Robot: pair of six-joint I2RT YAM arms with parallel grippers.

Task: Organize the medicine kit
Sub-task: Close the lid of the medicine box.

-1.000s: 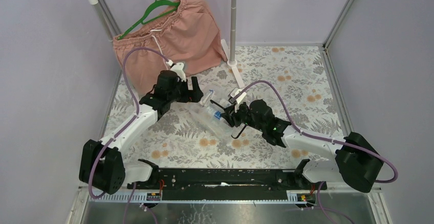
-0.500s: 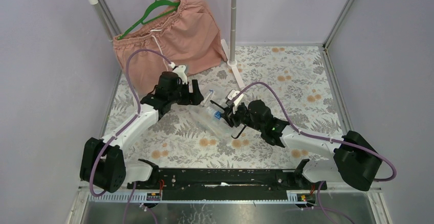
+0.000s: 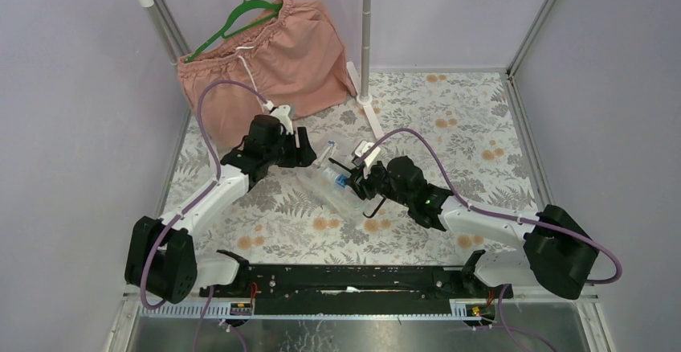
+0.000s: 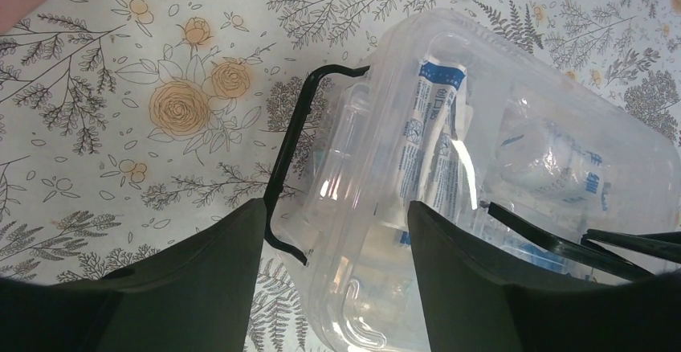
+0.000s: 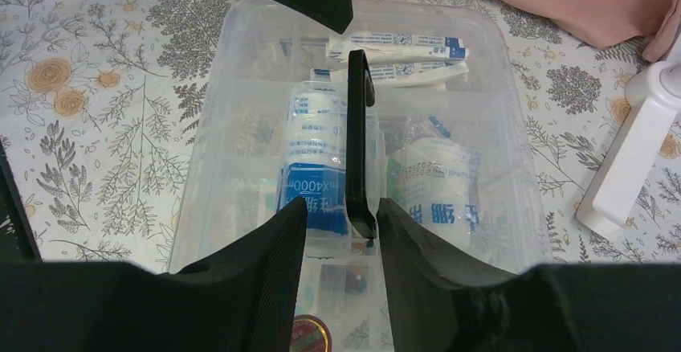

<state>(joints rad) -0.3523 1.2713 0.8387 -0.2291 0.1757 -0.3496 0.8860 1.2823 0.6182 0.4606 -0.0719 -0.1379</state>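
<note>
Two arms crowd one medicine kit (image 3: 333,187) in the middle of the table.
The clear box lies on the floral table (image 3: 466,119), well in front of the pink shorts (image 3: 265,55) that hang on a green hanger (image 3: 241,14) at the back left. The left gripper (image 4: 337,207) hovers over one end with its fingers spread wide, and the black U-shaped handle (image 4: 287,159) shows in the gap between them. The right gripper (image 5: 341,207) sits at the opposite side with its fingers a narrow gap apart around a black bar (image 5: 356,127) standing over the lid. The bar is close against one finger, but actual contact is hard to call. Through the lid there are two bandage rolls (image 5: 309,159) side by side, with a couple of long sachets (image 5: 397,47) just past them.
</note>
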